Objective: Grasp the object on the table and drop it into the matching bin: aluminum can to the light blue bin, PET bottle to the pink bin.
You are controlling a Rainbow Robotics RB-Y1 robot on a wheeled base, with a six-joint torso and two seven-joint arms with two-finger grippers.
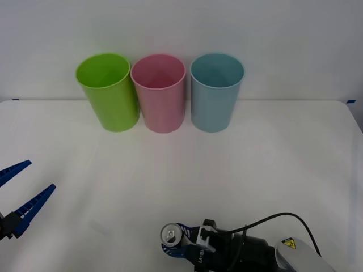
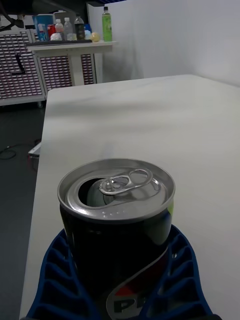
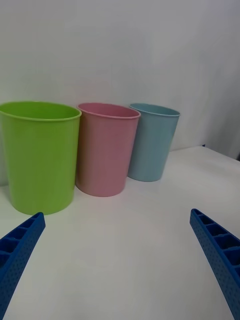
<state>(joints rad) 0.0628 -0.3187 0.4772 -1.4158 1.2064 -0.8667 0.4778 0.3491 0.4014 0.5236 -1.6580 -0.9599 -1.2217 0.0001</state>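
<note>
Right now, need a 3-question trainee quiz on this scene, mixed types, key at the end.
1. True or false: the right gripper has its blue fingers around the aluminum can.
2. Which bin stands between the other two at the far side of the table? A) lime green bin B) pink bin C) light blue bin
3. Fill in: the left gripper hangs over the table's near left part with its fingers ____.

Key:
1. True; the can stands upright, opened top and pull tab showing in the right wrist view.
2. B
3. open
</note>
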